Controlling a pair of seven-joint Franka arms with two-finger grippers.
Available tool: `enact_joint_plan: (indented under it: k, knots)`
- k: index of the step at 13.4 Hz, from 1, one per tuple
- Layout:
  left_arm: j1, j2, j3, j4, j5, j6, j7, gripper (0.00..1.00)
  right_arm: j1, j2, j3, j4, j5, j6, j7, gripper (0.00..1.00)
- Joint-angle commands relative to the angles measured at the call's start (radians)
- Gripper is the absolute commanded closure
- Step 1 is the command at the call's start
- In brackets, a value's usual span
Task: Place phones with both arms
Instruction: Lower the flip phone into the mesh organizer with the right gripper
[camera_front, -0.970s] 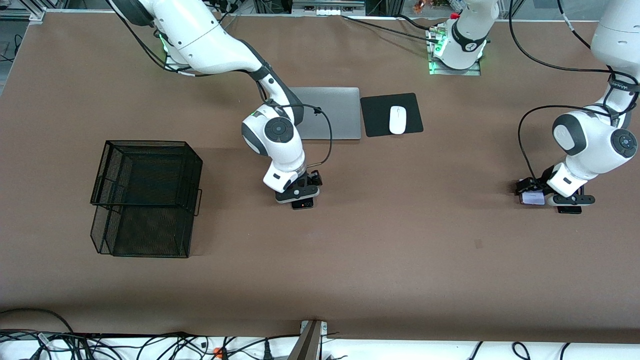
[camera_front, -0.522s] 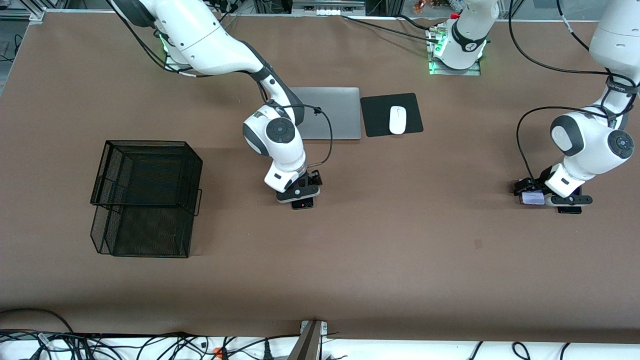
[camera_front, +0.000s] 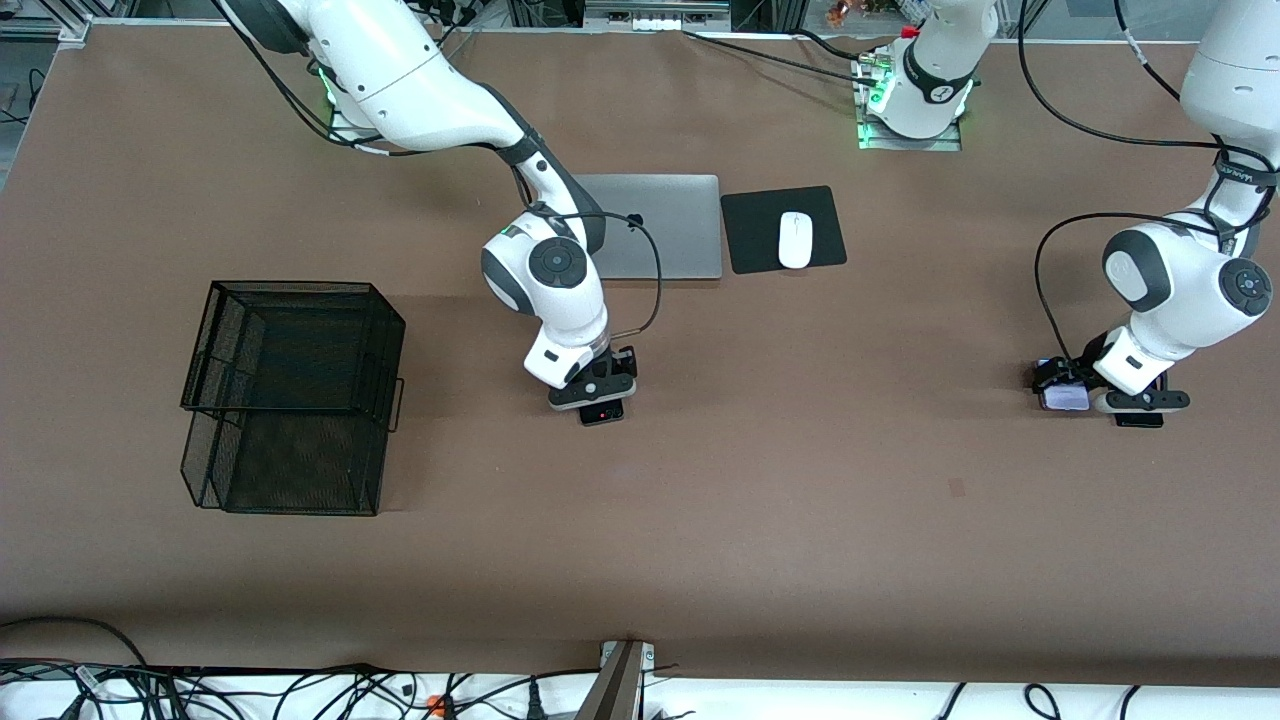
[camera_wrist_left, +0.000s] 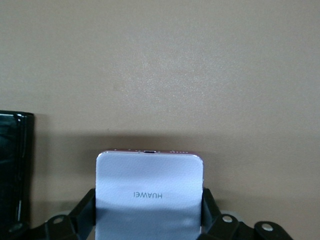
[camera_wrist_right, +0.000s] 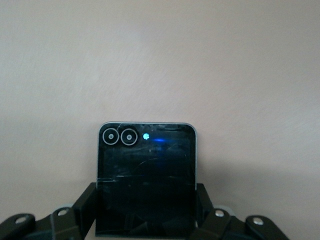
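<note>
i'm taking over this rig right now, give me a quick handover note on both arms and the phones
Right gripper: down at the table near the middle, nearer the front camera than the laptop, jaws shut on the small black phone.
Left gripper: down at the left arm's end of the table, jaws against both side edges of the pale phone.
The long black phone lies on the table beside the pale one, untouched.
Done: both arms have taken hold of a phone.
Left: neither phone is visibly lifted or placed yet; the wire basket at the right arm's end may be the target; the long phone remains.
</note>
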Motion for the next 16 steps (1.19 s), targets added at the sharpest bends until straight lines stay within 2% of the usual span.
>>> enact_joint_plan:
  k: [1, 4, 6, 7, 9, 12, 16]
  knots:
    - [-0.003, 0.012, -0.012, 0.04, -0.022, -0.015, -0.011, 1.0, -0.009, -0.168, -0.055, -0.001, 0.002, -0.208, -0.005, 0.9]
    - [-0.007, 0.001, -0.013, 0.145, -0.02, -0.188, -0.015, 1.0, -0.091, -0.343, -0.072, -0.004, 0.01, -0.422, -0.084, 0.86]
    - [-0.035, 0.001, -0.012, 0.227, -0.013, -0.318, -0.053, 1.0, -0.16, -0.425, -0.09, -0.007, 0.061, -0.531, -0.22, 0.86]
    - [-0.064, 0.003, -0.012, 0.254, -0.008, -0.357, -0.096, 1.0, -0.182, -0.464, -0.13, -0.011, 0.109, -0.601, -0.325, 0.86]
    - [-0.14, 0.007, -0.009, 0.27, -0.006, -0.377, -0.223, 1.0, -0.184, -0.533, -0.26, -0.056, 0.164, -0.7, -0.518, 0.86]
    - [-0.3, 0.019, -0.003, 0.269, 0.038, -0.385, -0.465, 1.0, -0.184, -0.639, -0.395, -0.249, 0.198, -0.633, -0.673, 0.86]
    - [-0.527, 0.026, -0.007, 0.284, 0.06, -0.438, -0.743, 1.0, -0.184, -0.736, -0.478, -0.547, 0.201, -0.366, -0.707, 0.86]
